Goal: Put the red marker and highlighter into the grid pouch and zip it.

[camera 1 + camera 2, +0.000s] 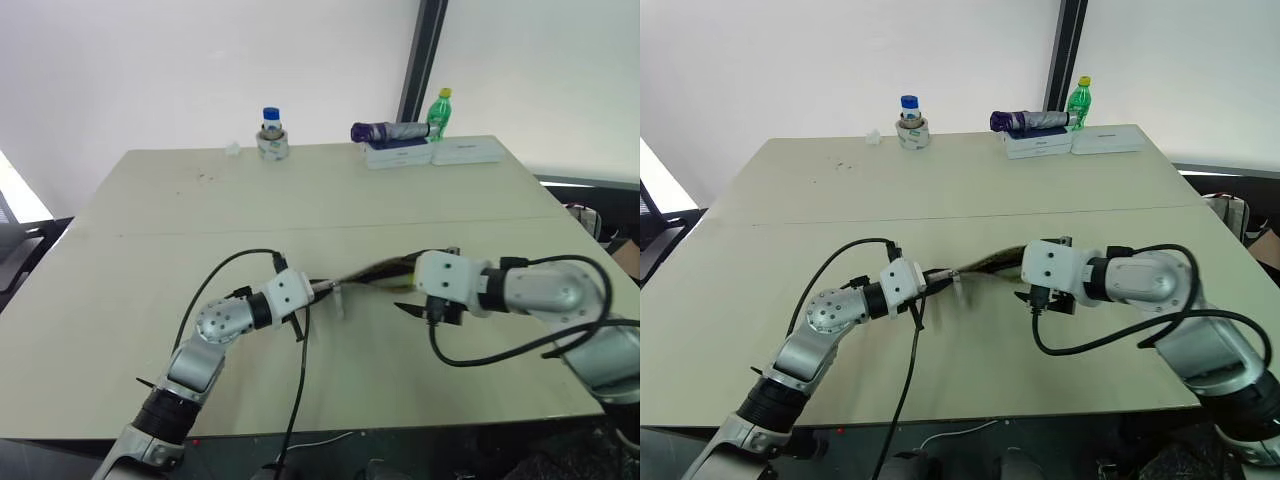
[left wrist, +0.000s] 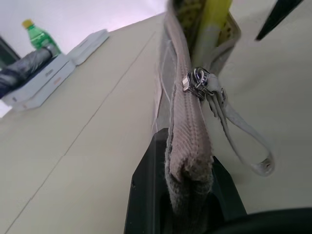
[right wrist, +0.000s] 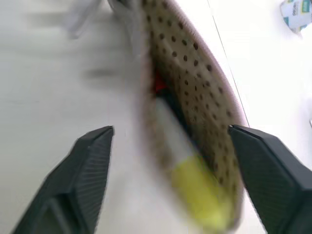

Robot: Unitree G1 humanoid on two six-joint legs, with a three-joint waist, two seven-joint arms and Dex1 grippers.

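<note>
Pinching the grid pouch (image 2: 187, 146) by its zipper-end corner, the left gripper (image 2: 183, 195) holds it off the table — highlighter (image 3: 195, 187) and red marker (image 3: 160, 87) already inside. The right gripper (image 3: 168, 141) hangs wide apart; it should grasp the zipper pull (image 2: 197, 84) squarely and draw straight along the taut teeth.

Bright, even daylight — soft shadows, heavy motion blur in right wrist view.
</note>
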